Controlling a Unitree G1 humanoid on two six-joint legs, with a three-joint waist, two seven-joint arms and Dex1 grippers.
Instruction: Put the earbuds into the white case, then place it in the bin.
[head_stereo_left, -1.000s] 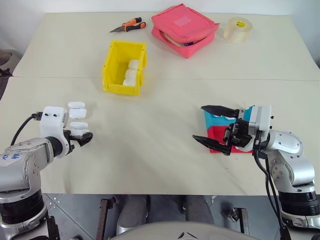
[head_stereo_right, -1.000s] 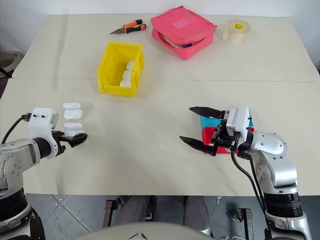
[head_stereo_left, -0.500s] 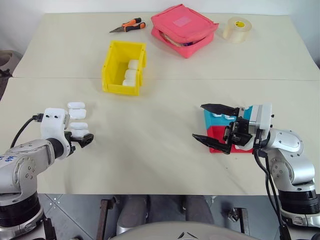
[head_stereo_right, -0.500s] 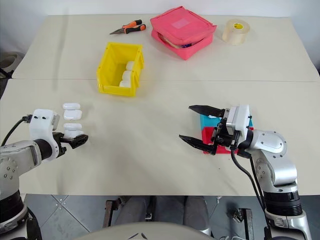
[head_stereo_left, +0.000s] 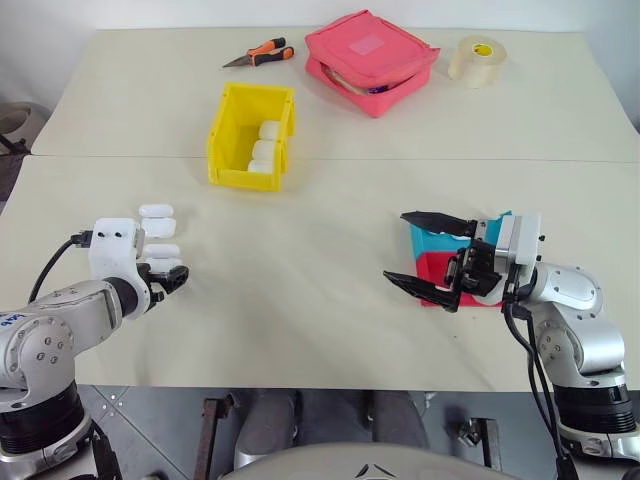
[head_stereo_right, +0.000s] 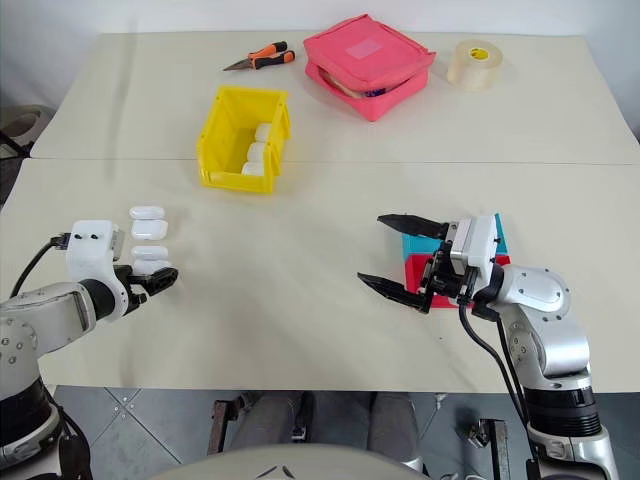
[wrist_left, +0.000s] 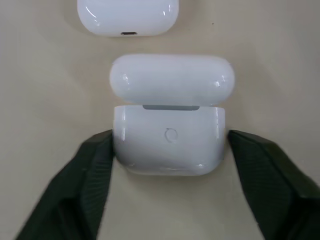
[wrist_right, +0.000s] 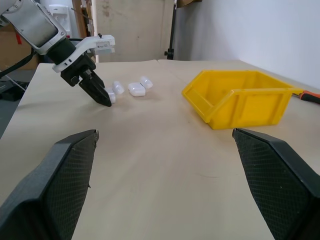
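The white case (wrist_left: 168, 145) sits on the worktop (head_stereo_left: 320, 290) at the near-left, its lid (wrist_left: 172, 80) flipped open on the hinge. The left tool (head_stereo_left: 166, 277) is closing on the lower body of this case, one black finger (wrist_left: 90, 175) at each side. It is the nearer of a short row of two cases; the other case (wrist_left: 128, 17) lies just beyond it, apart.

The yellow bin (head_stereo_left: 250, 135) stands well beyond that row, toward the middle of the worktop, with three white cases (head_stereo_left: 264, 147) inside along its right wall.

The right tool (head_stereo_left: 428, 254) is held above the worktop at the near-right, fingers spread wide and gripping nothing. Just behind it lies a shallow blue-and-red tray (head_stereo_left: 440, 262) with small white pieces in it, too small to identify.

At the far side of the worktop lie orange-handled pliers (head_stereo_left: 258, 53), a pink zip pouch (head_stereo_left: 370, 58) with its flap partly open, and a roll of clear tape (head_stereo_left: 476, 58), each well apart from the bin and from both tools
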